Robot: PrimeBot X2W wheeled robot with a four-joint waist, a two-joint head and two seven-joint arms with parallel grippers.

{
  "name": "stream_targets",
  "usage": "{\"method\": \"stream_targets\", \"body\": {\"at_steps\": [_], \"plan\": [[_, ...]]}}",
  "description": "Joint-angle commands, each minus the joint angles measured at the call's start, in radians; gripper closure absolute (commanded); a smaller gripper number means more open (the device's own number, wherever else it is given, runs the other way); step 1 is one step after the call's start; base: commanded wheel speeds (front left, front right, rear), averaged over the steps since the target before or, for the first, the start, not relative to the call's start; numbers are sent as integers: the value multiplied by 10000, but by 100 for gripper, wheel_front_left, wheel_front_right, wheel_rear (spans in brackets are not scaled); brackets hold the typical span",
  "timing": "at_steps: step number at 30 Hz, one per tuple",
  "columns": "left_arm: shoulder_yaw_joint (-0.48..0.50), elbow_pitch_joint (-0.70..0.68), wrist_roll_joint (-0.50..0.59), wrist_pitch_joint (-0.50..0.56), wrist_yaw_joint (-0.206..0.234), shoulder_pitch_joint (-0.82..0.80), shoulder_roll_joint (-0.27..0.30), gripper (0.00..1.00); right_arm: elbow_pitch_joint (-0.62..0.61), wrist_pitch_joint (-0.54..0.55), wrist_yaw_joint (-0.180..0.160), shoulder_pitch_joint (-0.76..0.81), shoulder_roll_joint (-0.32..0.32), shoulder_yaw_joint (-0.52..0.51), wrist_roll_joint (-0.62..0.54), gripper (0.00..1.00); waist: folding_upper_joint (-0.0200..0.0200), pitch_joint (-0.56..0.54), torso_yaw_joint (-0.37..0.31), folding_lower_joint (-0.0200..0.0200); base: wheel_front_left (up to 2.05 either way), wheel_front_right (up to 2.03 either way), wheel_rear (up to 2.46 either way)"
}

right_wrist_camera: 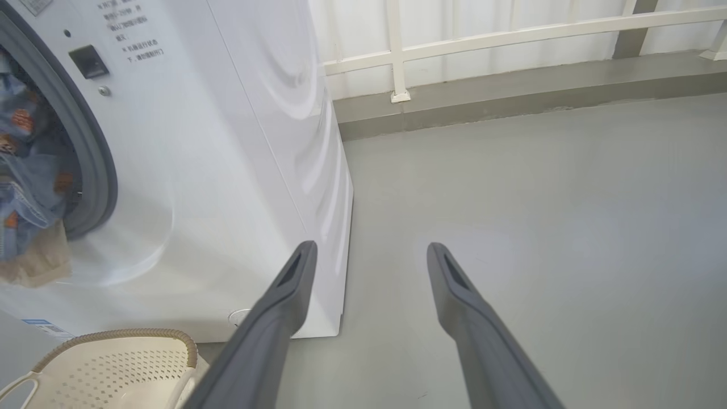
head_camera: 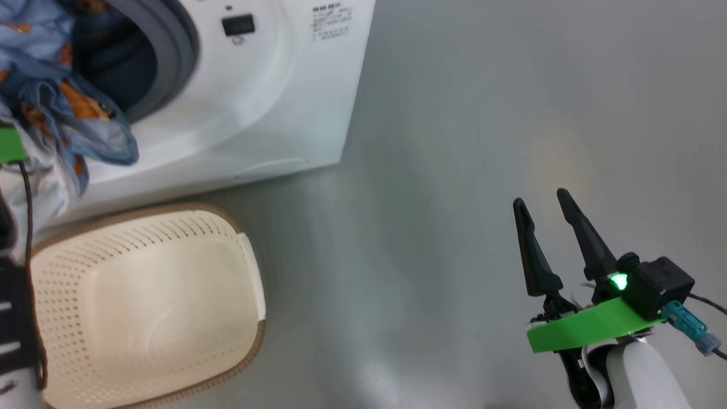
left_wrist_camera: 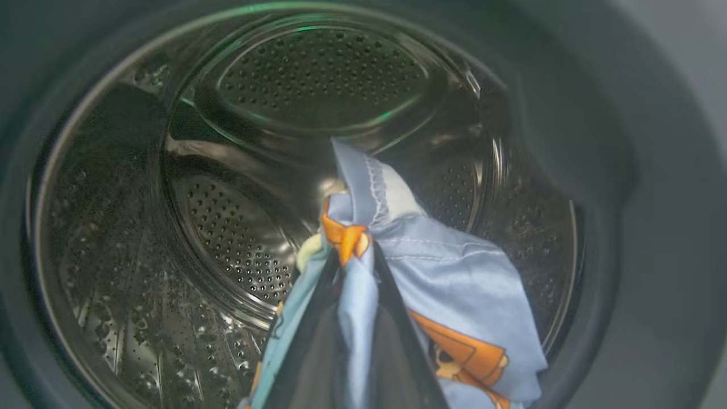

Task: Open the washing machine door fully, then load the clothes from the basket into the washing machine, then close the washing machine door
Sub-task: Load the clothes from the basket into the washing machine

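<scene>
The white washing machine [head_camera: 255, 102] stands at the upper left with its round opening uncovered; the washing machine door is out of view. Blue clothes with orange print [head_camera: 68, 108] hang at the grey seal [head_camera: 176, 51]. In the left wrist view my left gripper [left_wrist_camera: 352, 261] is shut on this blue cloth [left_wrist_camera: 454, 284], just inside the steel drum [left_wrist_camera: 227, 238]. The cream basket [head_camera: 170, 209] on the floor below the opening looks empty. My right gripper [head_camera: 540, 197] is open over bare floor at the lower right, holding nothing, with its fingers spread wide in its own wrist view [right_wrist_camera: 370, 247].
Grey floor stretches to the right of the machine [right_wrist_camera: 227, 170]. A white railing [right_wrist_camera: 397, 54] and a low kerb run along the back. The basket [right_wrist_camera: 113, 358] sits close to the machine's front lower corner. My left wrist's green part [head_camera: 10, 145] shows at the left edge.
</scene>
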Motion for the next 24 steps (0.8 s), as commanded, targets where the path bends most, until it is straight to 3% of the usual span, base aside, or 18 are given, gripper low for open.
{"method": "stream_targets", "body": {"at_steps": [1,16,24], "plan": [[159,-144,130,-51,-15,-160,487,100,-275,-48,16,-105,-14,307,94,0,-1,713,-198,0,0,0,0],[-1929,3711,-213,77,-15,-2454,1992,100,-278,-48,16,-403,-14,583,378,0,-1,1496,-273,0,0,0,0],[-3122,5377,-262,1576,-15,-4620,2410,100,-241,-48,16,-562,-14,843,594,0,-1,1977,-384,0,0,0,0]]}}
